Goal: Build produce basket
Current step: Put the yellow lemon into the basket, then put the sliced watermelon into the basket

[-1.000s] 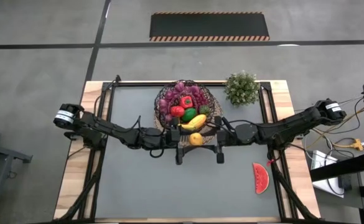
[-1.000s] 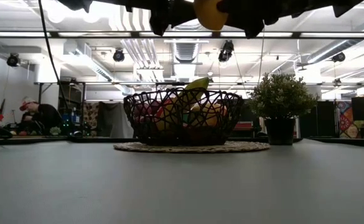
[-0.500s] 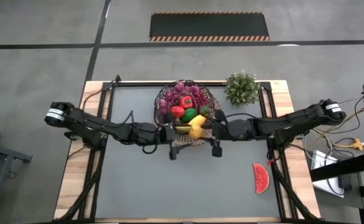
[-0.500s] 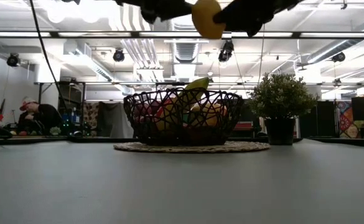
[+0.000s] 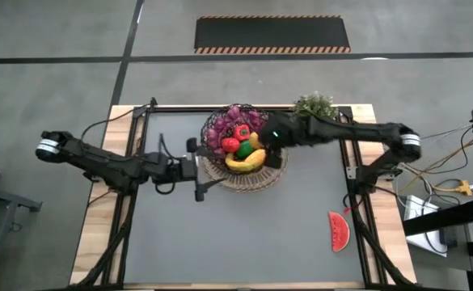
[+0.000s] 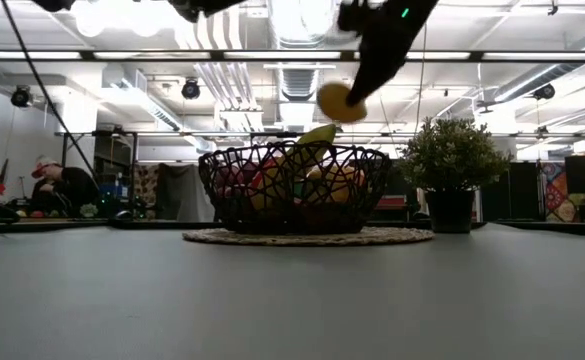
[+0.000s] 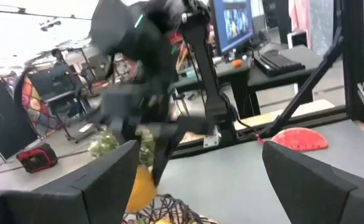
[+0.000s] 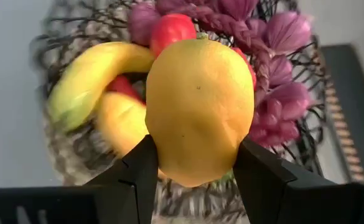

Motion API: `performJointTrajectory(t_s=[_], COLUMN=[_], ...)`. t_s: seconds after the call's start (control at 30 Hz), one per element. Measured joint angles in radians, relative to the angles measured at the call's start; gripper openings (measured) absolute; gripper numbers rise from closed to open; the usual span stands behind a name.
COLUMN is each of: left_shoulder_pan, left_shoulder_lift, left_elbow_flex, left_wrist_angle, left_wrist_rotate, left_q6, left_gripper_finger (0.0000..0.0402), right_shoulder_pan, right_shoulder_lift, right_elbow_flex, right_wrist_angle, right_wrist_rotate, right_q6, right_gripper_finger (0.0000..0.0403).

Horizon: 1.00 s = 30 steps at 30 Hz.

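Our right gripper (image 8: 197,180) is squeezing a yellow-orange fruit (image 8: 199,109) between its two fingers (image 8: 135,171). In the low view the same fruit (image 6: 337,101) hangs in the air just above the basket (image 6: 294,188). Straight below our gripper, the basket (image 8: 63,43) already holds the banana (image 8: 88,78), the braided purple bulbs (image 8: 281,93) and a red pepper (image 8: 172,28). The basket sits on its flat tan mat (image 6: 307,236).

Our left gripper (image 5: 197,168) waits just beside the basket, on the left side. Its fingers (image 7: 101,180) are spread wide apart and hold nothing.

We think we are in the step of putting this fruit into the basket. Next we should go down a little and let go, so it drops softly on the pile and does not roll out.

The watermelon slice (image 5: 338,230) lies on the table (image 5: 220,242), well apart from both grippers, near the front right side. We guess it still needs picking up after this one.
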Motion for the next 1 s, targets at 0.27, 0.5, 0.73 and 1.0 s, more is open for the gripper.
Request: performJointTrajectory(t_s=[0.27,0.5,0.73,1.0], left_shoulder_pan=[0.0,0.0,0.0,0.0], left_shoulder_lift=[-0.094,-0.099,-0.097,-0.094], left_elbow_flex=[-0.065,-0.067,-0.066,-0.065], left_wrist_angle=[0.038,0.039,0.041,0.062], left_wrist_rotate=[-0.001,-0.001,-0.001,-0.001], left_q6=[0.025,0.052,0.064,0.078], left_gripper_finger=[0.0322,0.0322,0.0322,0.0323], right_shoulder_pan=[-0.179,-0.234,-0.238,-0.239], right_shoulder_lift=[0.233,0.35,0.37,0.352], right_elbow_flex=[0.124,0.173,0.173,0.173], right_wrist_angle=[-0.025,-0.075,-0.072,-0.08], right_wrist_rotate=[-0.13,-0.129,-0.13,-0.129], right_q6=[-0.117,-0.153,-0.176,-0.177], right_gripper_finger=[0.0162,0.0168,0.0192,0.0269])
